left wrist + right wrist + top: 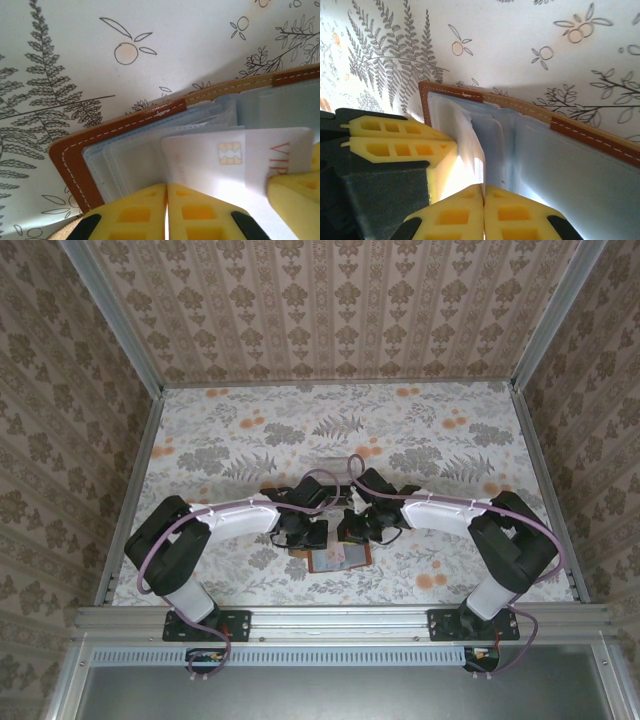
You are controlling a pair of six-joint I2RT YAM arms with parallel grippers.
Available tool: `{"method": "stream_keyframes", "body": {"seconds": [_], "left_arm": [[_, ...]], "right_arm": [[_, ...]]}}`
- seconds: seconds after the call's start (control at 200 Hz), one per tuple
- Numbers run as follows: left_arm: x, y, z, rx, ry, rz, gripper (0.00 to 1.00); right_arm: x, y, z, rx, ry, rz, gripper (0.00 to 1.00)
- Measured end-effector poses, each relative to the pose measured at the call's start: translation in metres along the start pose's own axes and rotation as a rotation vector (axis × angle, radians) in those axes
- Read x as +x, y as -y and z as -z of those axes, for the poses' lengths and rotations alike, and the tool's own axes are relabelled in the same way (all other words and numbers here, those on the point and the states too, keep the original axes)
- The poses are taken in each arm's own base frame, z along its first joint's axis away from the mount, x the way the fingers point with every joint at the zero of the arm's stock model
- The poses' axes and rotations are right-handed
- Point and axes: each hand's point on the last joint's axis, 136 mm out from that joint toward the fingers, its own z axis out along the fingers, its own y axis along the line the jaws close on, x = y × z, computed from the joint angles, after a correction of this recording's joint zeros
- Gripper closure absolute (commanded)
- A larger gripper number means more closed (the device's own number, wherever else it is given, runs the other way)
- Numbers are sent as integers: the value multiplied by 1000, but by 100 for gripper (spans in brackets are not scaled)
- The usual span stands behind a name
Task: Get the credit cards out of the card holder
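Card holder (pixel 330 560): open flat near front edge of table (pixel 230 440), wide bare room beyond.
Left gripper (pixel 166 205): fingers pressed together at holder's clear sleeves.
Right gripper (pixel 483 205): pinched shut on card (pixel 210 165) edge.
Card writing: red "VIP", beside gold chip.

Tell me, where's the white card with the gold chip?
In the left wrist view, the white card with the gold chip pokes out of the brown leather card holder, just above the left pincer.
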Motion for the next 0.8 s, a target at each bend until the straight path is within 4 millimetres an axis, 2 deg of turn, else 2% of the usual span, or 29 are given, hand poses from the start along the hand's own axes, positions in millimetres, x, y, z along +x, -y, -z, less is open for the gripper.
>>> {"method": "stream_keyframes", "body": {"seconds": [0.25,0.8], "left_arm": [[0,0,1,-8,-1,-2,91],[0,-2,2,-19,-2,-3,91]], "right_arm": [[-1,16,13,68,18,18,93],[0,25,20,128,37,40,92]]}}
